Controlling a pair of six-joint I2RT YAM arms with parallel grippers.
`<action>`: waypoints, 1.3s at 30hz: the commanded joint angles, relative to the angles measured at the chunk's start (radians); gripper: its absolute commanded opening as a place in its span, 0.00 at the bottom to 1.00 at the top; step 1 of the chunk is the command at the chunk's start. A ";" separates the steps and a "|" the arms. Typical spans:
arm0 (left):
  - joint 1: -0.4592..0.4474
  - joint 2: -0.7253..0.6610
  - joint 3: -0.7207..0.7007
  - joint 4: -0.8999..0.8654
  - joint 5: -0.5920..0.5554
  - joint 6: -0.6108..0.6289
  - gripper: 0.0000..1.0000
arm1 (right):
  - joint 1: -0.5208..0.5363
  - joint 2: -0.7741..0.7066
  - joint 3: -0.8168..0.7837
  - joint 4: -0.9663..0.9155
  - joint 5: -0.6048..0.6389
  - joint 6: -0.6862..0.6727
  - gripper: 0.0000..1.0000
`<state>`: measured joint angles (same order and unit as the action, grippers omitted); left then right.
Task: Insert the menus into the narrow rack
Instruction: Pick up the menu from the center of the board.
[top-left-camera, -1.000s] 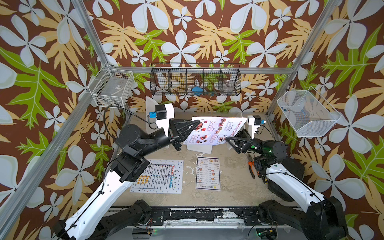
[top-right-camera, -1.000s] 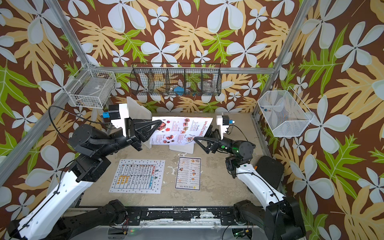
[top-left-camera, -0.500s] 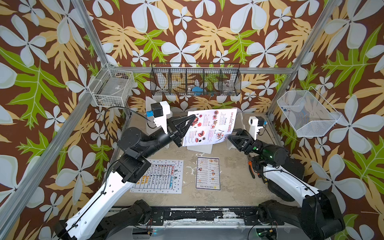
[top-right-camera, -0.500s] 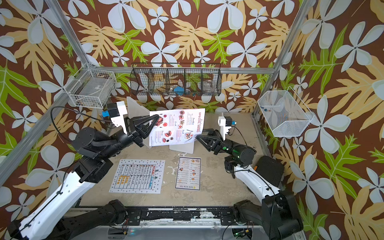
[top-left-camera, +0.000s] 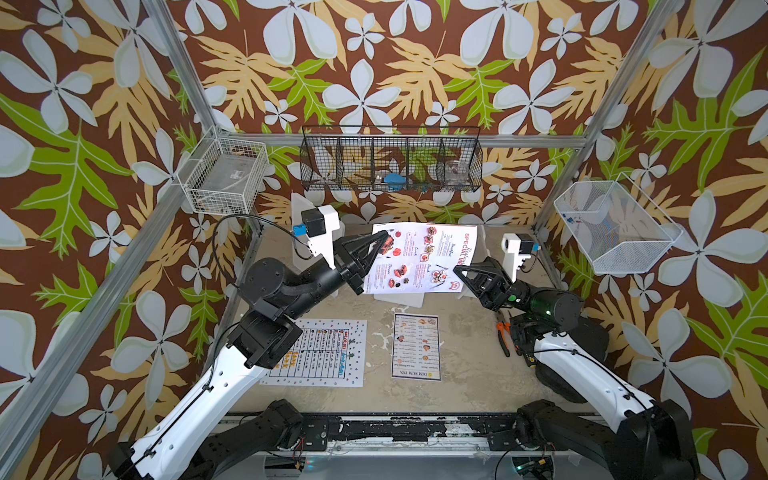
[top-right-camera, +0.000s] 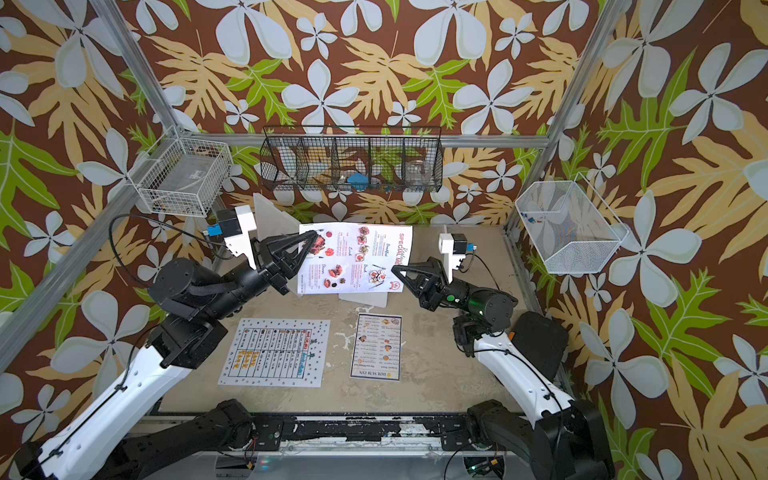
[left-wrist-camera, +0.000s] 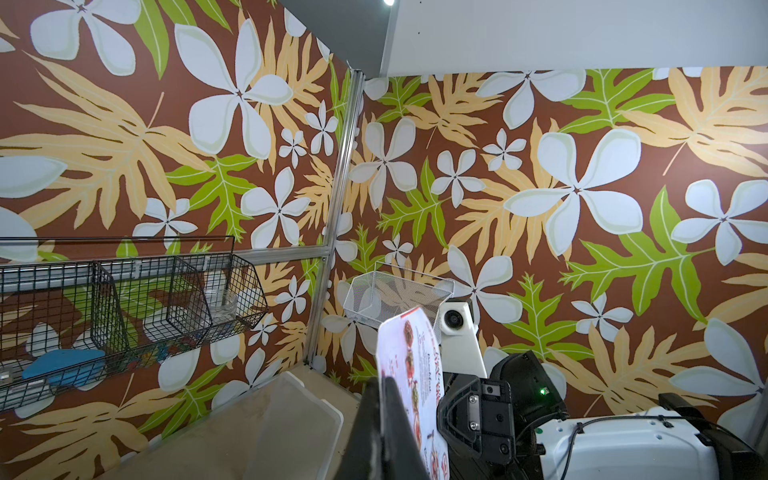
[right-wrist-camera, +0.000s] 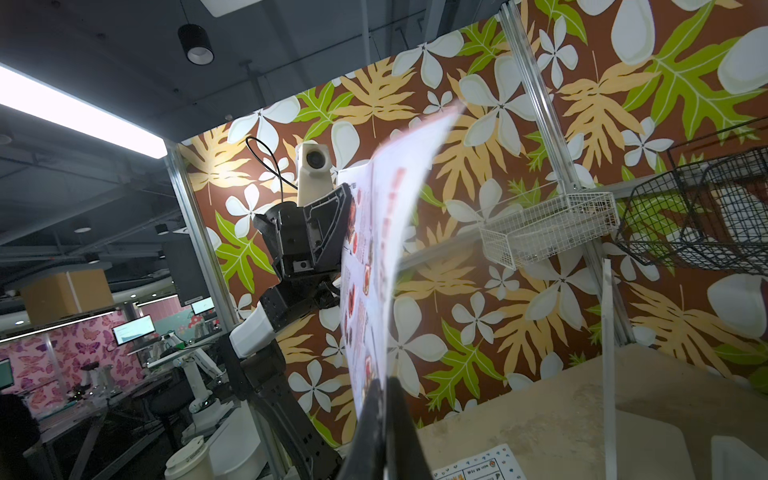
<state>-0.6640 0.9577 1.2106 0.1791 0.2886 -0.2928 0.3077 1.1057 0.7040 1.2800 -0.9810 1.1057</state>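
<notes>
**Two grippers, one sheet.** Your left gripper (top-left-camera: 381, 240) is clamped tight on one short edge of the pinkish SPECIAL MENU (top-left-camera: 419, 259), just above the centre of the frame in both top views. Your right gripper (top-left-camera: 457, 271) is pinched closed on the opposite edge. The right wrist view shows the paper rising out of its closed fingers (right-wrist-camera: 380, 419).

Held at both ends, the sheet hangs clear of the table, its printed face tilted up toward the overhead camera. It bows gently between the two grips. The double hold looks deliberate, since limp paper held at one end would droop and miss a thin slot.

Directly beneath, the white rack (top-left-camera: 397, 298) shows its base at the sheet's lower edge, with pale upright panels standing to either side. The menu is poised over the rack and not yet in it. You will likely need to turn one long edge downward and line it up with the gap. Pull too hard and the sheet may slip from a grip; leave it slack and it may buckle on the rim.

The dotted white menu (top-left-camera: 320, 353) and the DIM SUM INN menu (top-left-camera: 415, 347) lie flat and apart in the lower centre, awaiting their turn.
</notes>
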 joint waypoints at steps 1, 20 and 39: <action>0.003 -0.008 -0.005 -0.013 -0.016 0.004 0.00 | 0.001 -0.027 0.018 -0.155 0.013 -0.139 0.00; 0.037 0.069 0.188 -0.524 -0.151 0.374 0.71 | 0.009 -0.008 0.558 -1.797 0.269 -1.301 0.00; 0.037 0.153 0.117 -0.501 0.195 0.520 0.88 | 0.316 0.068 0.764 -2.117 0.599 -1.609 0.00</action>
<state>-0.6292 1.1061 1.3350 -0.3519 0.3958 0.2111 0.6010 1.1770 1.4544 -0.7940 -0.4114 -0.4549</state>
